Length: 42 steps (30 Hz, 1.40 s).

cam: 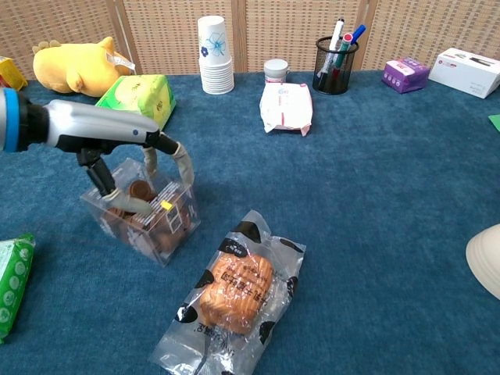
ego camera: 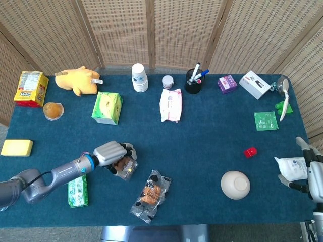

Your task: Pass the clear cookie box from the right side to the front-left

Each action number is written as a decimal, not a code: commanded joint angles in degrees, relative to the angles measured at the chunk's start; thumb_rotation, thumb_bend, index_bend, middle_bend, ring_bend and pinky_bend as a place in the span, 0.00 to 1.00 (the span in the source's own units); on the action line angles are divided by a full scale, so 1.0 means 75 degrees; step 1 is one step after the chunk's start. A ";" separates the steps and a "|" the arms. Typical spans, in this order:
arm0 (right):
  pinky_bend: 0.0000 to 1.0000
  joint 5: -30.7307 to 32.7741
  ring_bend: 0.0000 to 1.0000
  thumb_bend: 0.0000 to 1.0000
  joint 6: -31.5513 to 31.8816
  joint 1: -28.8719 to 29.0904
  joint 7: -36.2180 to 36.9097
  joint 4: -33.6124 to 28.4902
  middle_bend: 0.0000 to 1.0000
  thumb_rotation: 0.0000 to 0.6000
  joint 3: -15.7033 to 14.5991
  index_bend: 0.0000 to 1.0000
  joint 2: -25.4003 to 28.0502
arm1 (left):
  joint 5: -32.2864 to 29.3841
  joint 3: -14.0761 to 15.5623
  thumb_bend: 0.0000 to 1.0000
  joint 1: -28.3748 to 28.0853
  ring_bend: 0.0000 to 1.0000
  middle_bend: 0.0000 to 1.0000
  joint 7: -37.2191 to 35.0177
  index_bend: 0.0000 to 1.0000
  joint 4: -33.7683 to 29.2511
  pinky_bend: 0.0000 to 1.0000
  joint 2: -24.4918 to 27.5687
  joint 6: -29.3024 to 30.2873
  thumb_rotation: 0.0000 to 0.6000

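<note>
In the head view, the left hand point(ego camera: 112, 154) is gripping the clear cookie box point(ego camera: 122, 167) from above in the lower left part of the frame, fingers draped over its top and sides. The box is sitting well to the left of the table's middle, a little toward the front, just to the left of a wrapped pastry point(ego camera: 150, 195) and to the right of a green packet point(ego camera: 77, 191). From here I cannot tell whether it is resting on the blue tabletop point(ego camera: 202, 131) or hanging slightly above it. At the lower right edge of the frame, the right hand point(ego camera: 309, 169) is holding nothing, its fingers apart, next to a white pouch point(ego camera: 292, 168) and away from the box.

In the chest view, the left hand point(cam: 129, 168) is showing at the left of the frame, wrapping its fingers point(cam: 183, 162) around the box point(cam: 143, 218), which is tilting a little and looking close to or touching the cloth. The pastry point(cam: 236, 293) is lying just to its right, apart from it. The right hand is out of this frame.

Judging by this, the carry across is largely done: the box is already in the front-left area. What is remaining is setting it flat and letting go.
</note>
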 commanded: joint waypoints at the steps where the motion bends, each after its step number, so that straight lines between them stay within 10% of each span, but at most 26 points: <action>1: 0.21 -0.0044 0.15 0.06 0.0040 -0.0039 0.0019 -0.0033 0.18 1.00 -0.0009 0.05 0.0022 | 0.0215 0.0177 0.30 0.0086 0.17 0.26 -0.0156 0.28 -0.0223 0.34 0.0191 0.0174 0.81; 24: 0.21 -0.0335 0.15 0.06 0.0129 -0.0169 0.0067 -0.0172 0.18 1.00 -0.0007 0.04 0.0063 | 0.1207 0.1092 0.30 0.0261 0.16 0.25 -0.0644 0.28 -0.1440 0.31 0.1048 0.0694 0.82; 42: 0.16 -0.0022 0.05 0.07 -0.0278 0.0320 0.0231 0.0695 0.18 1.00 0.0444 0.05 -0.0380 | -0.0478 0.0105 0.30 0.1954 0.06 0.17 0.1317 0.25 -0.1055 0.11 0.1018 0.2817 0.82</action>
